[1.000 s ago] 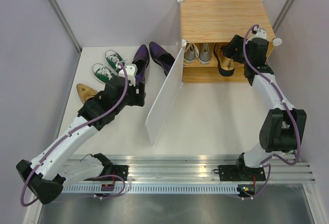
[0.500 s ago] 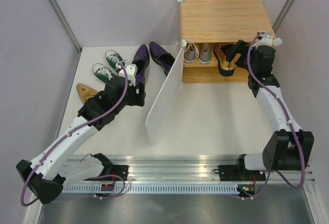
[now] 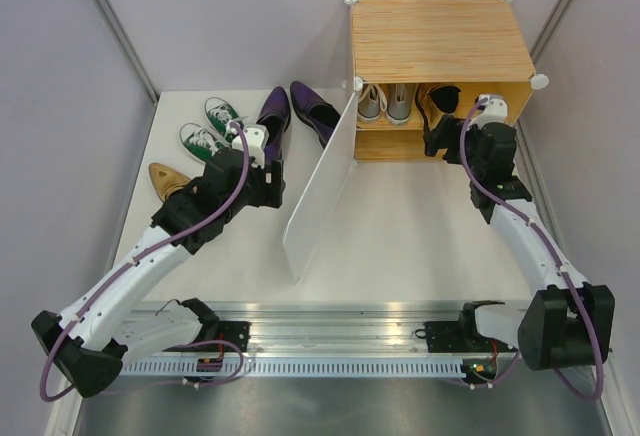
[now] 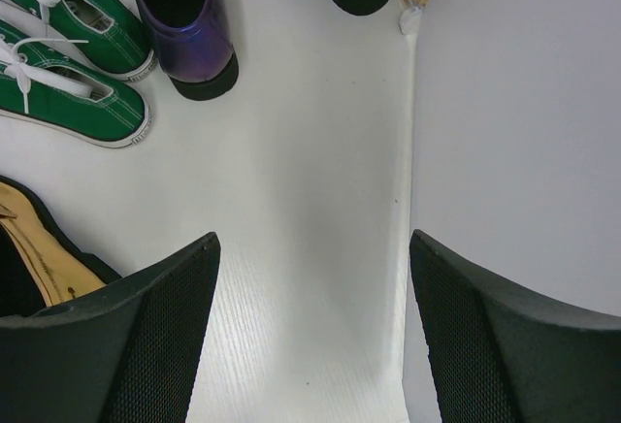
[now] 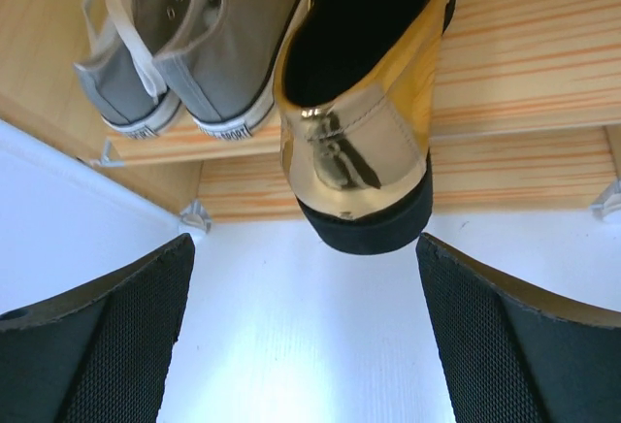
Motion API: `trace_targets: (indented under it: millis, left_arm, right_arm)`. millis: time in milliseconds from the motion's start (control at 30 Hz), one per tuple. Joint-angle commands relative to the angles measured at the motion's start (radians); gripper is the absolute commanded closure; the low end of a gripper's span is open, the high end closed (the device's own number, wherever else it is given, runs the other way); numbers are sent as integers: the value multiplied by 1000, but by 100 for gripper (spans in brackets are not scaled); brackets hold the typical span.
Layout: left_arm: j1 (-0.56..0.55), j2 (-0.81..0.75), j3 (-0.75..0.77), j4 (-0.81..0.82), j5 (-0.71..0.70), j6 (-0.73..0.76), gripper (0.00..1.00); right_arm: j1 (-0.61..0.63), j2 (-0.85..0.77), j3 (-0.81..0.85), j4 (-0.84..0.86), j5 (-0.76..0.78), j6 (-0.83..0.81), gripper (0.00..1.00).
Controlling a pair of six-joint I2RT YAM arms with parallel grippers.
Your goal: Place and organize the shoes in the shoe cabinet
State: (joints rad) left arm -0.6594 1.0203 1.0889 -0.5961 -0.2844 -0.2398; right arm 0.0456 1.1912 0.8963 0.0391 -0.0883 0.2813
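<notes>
The shoe cabinet (image 3: 440,36) stands at the back right with its white door (image 3: 320,181) swung open. The grey sneakers (image 3: 385,104) and one gold shoe (image 3: 443,96) sit on the same shelf. In the right wrist view the gold shoe (image 5: 364,103) has its heel past the shelf edge, beside the grey sneakers (image 5: 184,45). My right gripper (image 3: 440,138) is open and empty just in front of that heel (image 5: 303,258). My left gripper (image 3: 270,181) is open and empty over bare table (image 4: 312,248). The green sneakers (image 3: 210,126), purple shoes (image 3: 272,116) and a second gold shoe (image 3: 170,178) lie at the left.
The open door (image 4: 514,132) stands close on the right of my left gripper. The purple shoe (image 4: 184,16), green sneakers (image 4: 73,103) and gold shoe (image 4: 39,268) lie ahead and to its left. Grey walls close in the table on both sides.
My right gripper has drawn back out of the cabinet toward the near side, leaving the gold shoe on the shelf. The left arm has not moved.
</notes>
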Motion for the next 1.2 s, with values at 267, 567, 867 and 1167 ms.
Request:
trace_targets:
  millis: [267, 567, 867, 1167]
  left_arm:
    - [-9, -2, -1, 22, 8, 30, 18]
    - [-11, 11, -3, 22, 1, 34, 18]
    - [-11, 26, -3, 21, -1, 37, 17]
    - [-11, 31, -3, 18, -6, 39, 17]
  right_arm:
    - [54, 129, 7, 137, 220, -125, 2]
    - [54, 266, 70, 192, 177, -133, 8]
    - [51, 321, 127, 212, 188, -142, 32]
    - [51, 300, 138, 208, 206, -139, 81]
